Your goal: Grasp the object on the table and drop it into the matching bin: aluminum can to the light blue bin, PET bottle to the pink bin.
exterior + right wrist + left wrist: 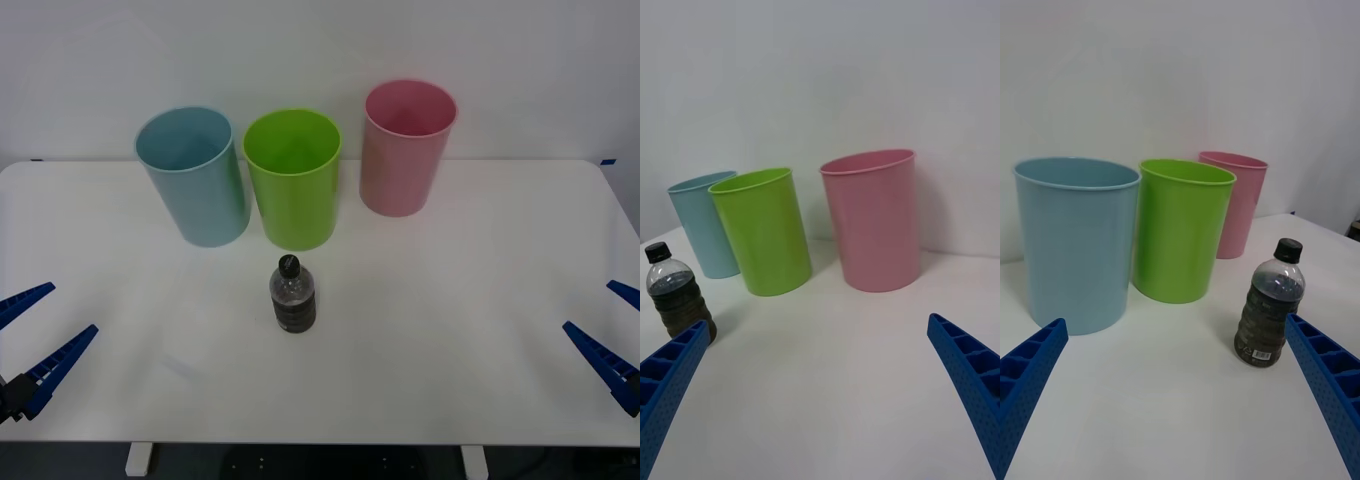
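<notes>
The bottle stands upright mid-bench, at 6 o'clock from the green bin. My left end effector, released, is slightly nearer (right end effector likewise released); bottle lies at its 2 o'clock.

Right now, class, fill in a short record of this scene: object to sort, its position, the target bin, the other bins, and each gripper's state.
object: PET bottle, black cap, upright
position: on the table, in front of the lime green bin, touching no bin
target bin: the pink bin, rightmost in the row
other bins: the light blue bin on the left, lime green in the middle
left gripper: open, at the table's left edge, holding nothing
right gripper: open, at the table's right edge, holding nothing
</notes>
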